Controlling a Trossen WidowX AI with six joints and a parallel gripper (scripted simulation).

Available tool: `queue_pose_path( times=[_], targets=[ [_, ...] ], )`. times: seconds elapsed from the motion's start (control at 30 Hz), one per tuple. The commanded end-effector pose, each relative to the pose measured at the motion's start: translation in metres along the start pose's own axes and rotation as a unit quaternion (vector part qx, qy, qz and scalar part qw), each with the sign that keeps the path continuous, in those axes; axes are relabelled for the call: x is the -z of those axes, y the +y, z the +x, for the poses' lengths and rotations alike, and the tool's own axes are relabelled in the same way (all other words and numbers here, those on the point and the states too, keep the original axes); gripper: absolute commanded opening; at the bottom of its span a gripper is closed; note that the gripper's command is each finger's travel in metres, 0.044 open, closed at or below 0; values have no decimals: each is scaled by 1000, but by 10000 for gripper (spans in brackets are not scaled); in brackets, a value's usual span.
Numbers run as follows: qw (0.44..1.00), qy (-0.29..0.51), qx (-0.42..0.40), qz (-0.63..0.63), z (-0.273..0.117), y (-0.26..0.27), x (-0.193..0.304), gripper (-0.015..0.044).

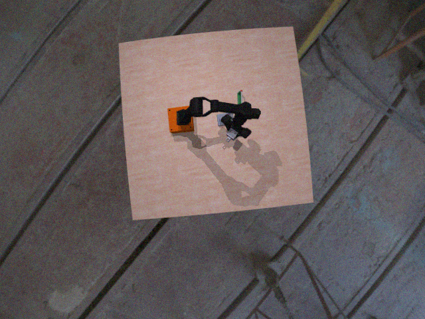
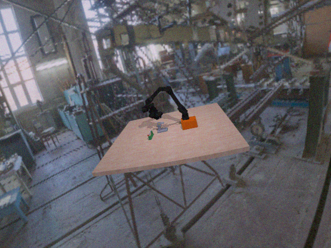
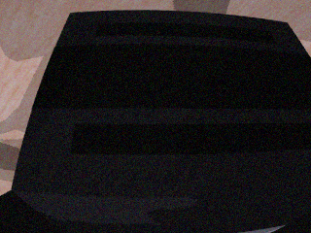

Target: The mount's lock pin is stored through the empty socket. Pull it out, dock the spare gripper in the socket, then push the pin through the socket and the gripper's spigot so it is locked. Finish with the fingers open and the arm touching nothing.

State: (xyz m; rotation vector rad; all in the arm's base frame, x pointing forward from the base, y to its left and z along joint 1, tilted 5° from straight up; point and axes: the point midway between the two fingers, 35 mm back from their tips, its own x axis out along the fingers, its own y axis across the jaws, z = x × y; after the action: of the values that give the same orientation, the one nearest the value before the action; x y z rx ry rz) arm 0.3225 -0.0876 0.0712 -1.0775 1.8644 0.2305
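My gripper (image 1: 232,121) (image 2: 155,115) is raised above the table and shut on a dark blocky body that I take for the spare gripper (image 1: 226,119) (image 3: 155,80). The body fills most of the wrist view and hides the fingertips. A grey piece (image 1: 219,119) (image 2: 162,130) lies beneath it. The other grey piece (image 1: 232,134) (image 2: 160,123), with a small ring-like end, looks like the mount with its socket. A green bracket (image 1: 239,97) (image 2: 151,135) stands apart, with a red tip (image 1: 241,90) (image 2: 148,135) and a thin line beside it, possibly the lock pin. Its detail is too small to tell.
The arm's orange base block (image 1: 174,119) (image 2: 189,123) stands on the wooden table (image 1: 154,178) (image 2: 186,146). The forearm passes over the area between the green bracket and the grey pieces. The arm's shadow falls across the table beside them.
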Motion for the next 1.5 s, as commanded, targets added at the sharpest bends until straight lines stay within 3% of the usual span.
queue_pose_path(
  times=[0.0,0.73,1.47],
  targets=[
    [999,9,7,31,-2,4,0,0],
    [972,14,50,231,-19,20,-7,0],
    [898,3,98,430,-36,39,-11,0]
  ],
)
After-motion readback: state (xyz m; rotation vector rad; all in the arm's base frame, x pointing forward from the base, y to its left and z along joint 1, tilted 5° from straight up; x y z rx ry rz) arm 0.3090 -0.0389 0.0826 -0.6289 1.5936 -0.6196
